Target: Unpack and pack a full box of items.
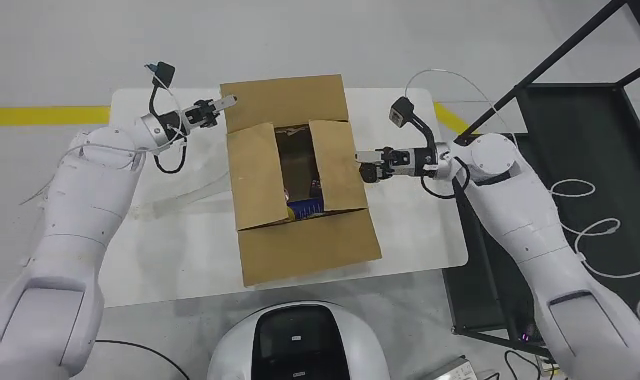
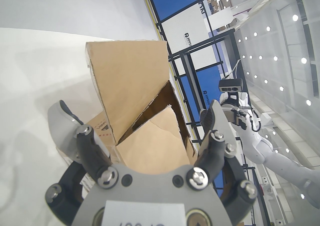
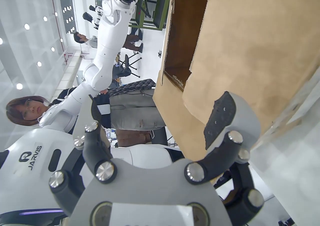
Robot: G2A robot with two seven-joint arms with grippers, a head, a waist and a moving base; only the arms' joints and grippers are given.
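Observation:
A brown cardboard box [image 1: 300, 170] stands in the middle of the white table [image 1: 410, 235] with its side flaps half open. Blue and dark items [image 1: 308, 202] show in its opening. My left gripper [image 1: 226, 103] hovers at the box's far left corner, open; in its wrist view [image 2: 137, 117] the raised flaps [image 2: 130, 82] lie beyond the fingers. My right gripper [image 1: 364, 166] is at the outer edge of the right flap [image 1: 335, 165], open; in its wrist view [image 3: 157, 114] the flap [image 3: 250, 49] runs past one finger [image 3: 221, 118].
A black metal rack [image 1: 560, 170] stands close along the table's right side. A clear plastic piece [image 1: 190, 195] lies on the table left of the box. Bare table shows on the left and front right. A yellow line [image 1: 50, 115] crosses the floor.

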